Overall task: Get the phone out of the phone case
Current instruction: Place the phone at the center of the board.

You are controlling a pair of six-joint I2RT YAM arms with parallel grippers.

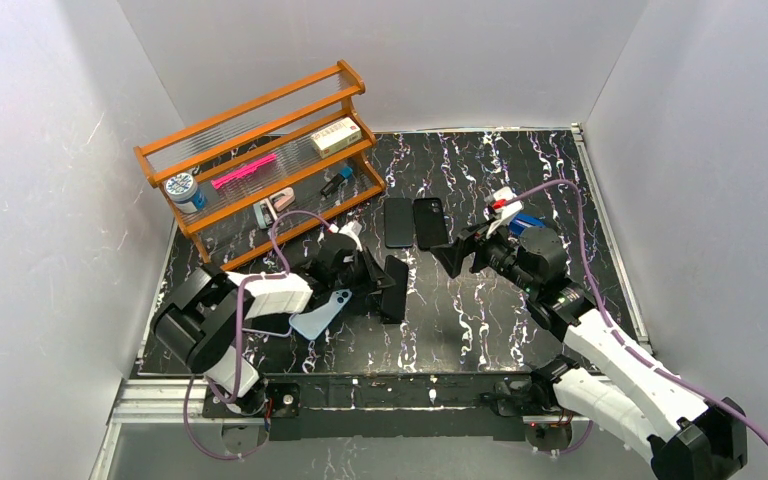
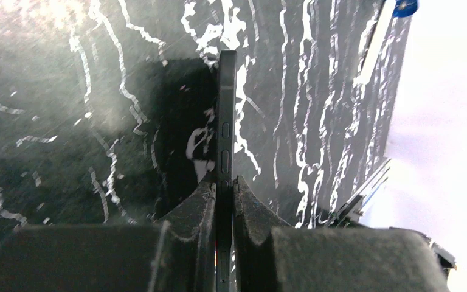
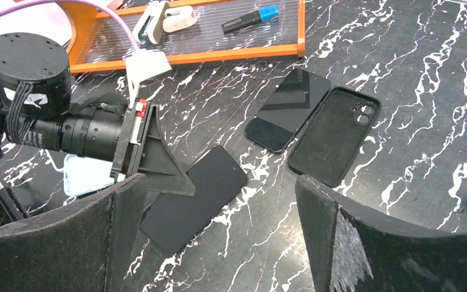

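**Phone clamped edge-on in the left end effector, black case lying empty**

We see the phone pinched between the two fingers of the left end effector, which is closed tight on its flat faces. The side buttons face the left wrist camera. The phone is held tilted low over the bench; we cannot tell whether its far edge touches.

Further back, the black case lies with its open side up and nothing in it. A second phone lies flat just beside it.

The right end effector hovers near the case with its fingers spread wide, holding nothing.

A pale blue slab with camera holes lies under the left arm. An orange rack stands at the far left.
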